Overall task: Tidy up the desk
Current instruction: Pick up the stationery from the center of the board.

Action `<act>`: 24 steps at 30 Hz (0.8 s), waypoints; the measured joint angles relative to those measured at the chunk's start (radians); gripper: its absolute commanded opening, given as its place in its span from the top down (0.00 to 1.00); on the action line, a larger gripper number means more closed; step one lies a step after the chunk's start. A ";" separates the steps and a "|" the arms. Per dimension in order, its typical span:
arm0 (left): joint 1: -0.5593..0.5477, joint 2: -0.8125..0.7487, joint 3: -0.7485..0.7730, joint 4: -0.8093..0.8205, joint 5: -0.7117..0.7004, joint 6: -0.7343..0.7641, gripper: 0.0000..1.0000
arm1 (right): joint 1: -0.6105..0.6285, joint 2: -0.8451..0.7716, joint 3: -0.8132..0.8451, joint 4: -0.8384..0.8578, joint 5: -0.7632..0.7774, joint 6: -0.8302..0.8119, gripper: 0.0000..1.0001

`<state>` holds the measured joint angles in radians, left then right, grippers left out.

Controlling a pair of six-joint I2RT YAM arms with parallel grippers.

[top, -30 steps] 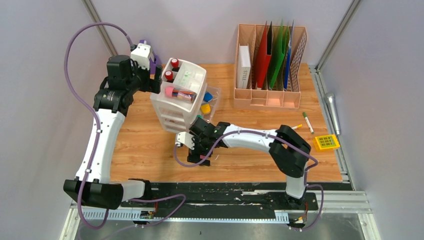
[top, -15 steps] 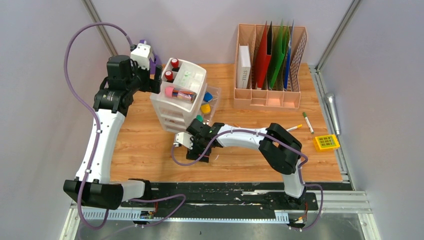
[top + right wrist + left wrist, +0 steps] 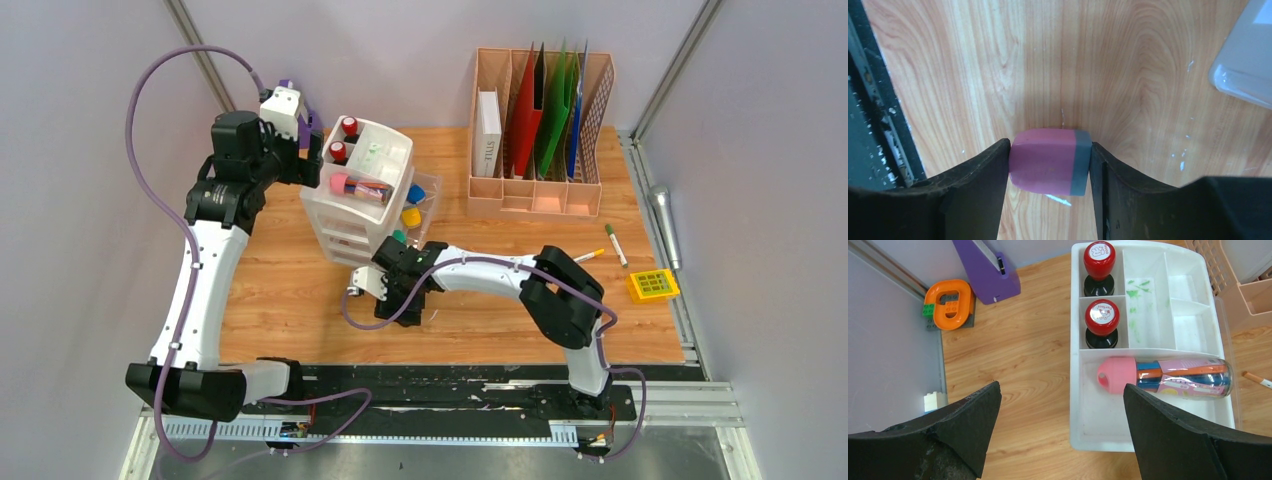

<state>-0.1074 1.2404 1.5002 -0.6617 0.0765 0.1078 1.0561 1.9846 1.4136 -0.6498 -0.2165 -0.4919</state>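
Pink-and-grey eraser was found flat on the desk, nr its near edge, long axis running finger to finger. Right gripper was pinched on both ends. Left gripper was spread wide, far-left, holding nothing.

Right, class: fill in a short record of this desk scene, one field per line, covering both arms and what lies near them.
Desk: wood grain
Right jaws: closed on both ends of the eraser, which lies on the desk
Left jaws: wide open, holding nothing, near the tray
Tray: two red stamps, a tube of pens
Back right: rack with folders
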 measured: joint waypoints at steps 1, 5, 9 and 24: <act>0.000 -0.001 0.000 0.000 0.000 0.002 0.00 | 0.000 -0.003 0.006 -0.013 -0.002 0.000 0.74; 0.000 -0.003 0.000 0.000 -0.004 0.008 0.00 | 0.000 -0.053 0.054 -0.077 -0.016 0.000 0.74; 0.000 -0.003 0.000 0.001 -0.008 0.012 0.00 | -0.008 -0.153 0.133 -0.118 -0.021 0.000 0.74; 0.000 -0.004 0.000 0.013 -0.017 0.010 0.00 | -0.222 -0.237 0.372 -0.127 0.043 -0.013 0.75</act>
<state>-0.1074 1.2366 1.5002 -0.6491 0.0593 0.1181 0.8345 1.7473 1.7851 -0.7773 -0.1738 -0.5049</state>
